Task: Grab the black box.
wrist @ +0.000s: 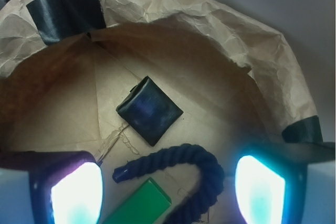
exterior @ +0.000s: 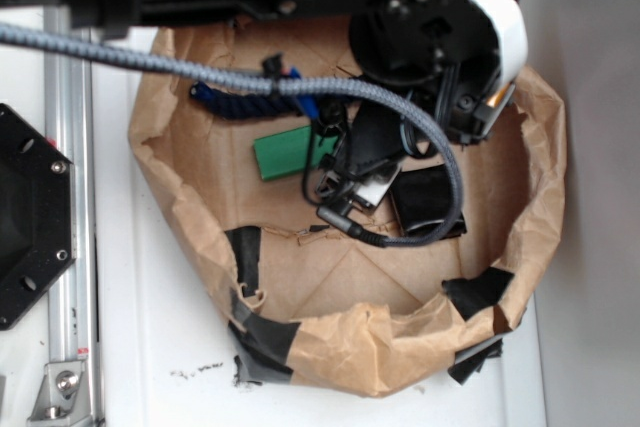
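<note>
Paper basin (wrist: 252, 51): black box (wrist: 149, 109), rope (wrist: 202, 174), green block (wrist: 142, 203).

- white counter (exterior: 160, 347), dark specks near front edge
- metal rail (exterior: 68, 197) along left side
- plain grey wall (exterior: 600, 197) at right

A crumpled brown paper tray (exterior: 540, 147), patched with black tape (exterior: 262, 342), sat on the white table (exterior: 160, 327). Inside lay a green block (exterior: 282, 153) and a dark blue rope (wrist: 207, 174).
</note>
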`<state>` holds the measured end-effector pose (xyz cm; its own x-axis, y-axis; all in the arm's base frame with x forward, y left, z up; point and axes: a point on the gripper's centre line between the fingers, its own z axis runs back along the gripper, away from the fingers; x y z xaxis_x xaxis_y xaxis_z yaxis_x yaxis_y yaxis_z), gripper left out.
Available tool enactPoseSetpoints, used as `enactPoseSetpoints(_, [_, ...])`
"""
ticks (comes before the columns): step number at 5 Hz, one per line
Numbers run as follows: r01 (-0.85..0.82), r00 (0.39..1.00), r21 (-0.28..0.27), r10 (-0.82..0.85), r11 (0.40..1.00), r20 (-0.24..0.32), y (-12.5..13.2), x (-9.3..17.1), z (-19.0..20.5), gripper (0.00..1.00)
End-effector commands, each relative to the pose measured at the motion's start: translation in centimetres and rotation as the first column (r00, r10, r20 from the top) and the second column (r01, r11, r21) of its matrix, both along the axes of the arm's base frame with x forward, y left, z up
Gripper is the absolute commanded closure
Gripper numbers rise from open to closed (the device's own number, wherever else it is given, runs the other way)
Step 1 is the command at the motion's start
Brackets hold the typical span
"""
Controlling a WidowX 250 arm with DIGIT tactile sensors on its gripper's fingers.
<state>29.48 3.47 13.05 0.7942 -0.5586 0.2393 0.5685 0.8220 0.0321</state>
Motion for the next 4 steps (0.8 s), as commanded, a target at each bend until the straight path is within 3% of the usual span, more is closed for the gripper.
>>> enactPoseSetpoints(1, [0.139, 0.989, 0.077, -0.142, 0.987, 0.044, -1.2, 1.0, -1.7, 0.0])
enactPoseSetpoints(4, [0.311, 0.949, 0.15, -0.315, 0.938, 0.005, -2.8, -0.4, -3.9, 0.0])
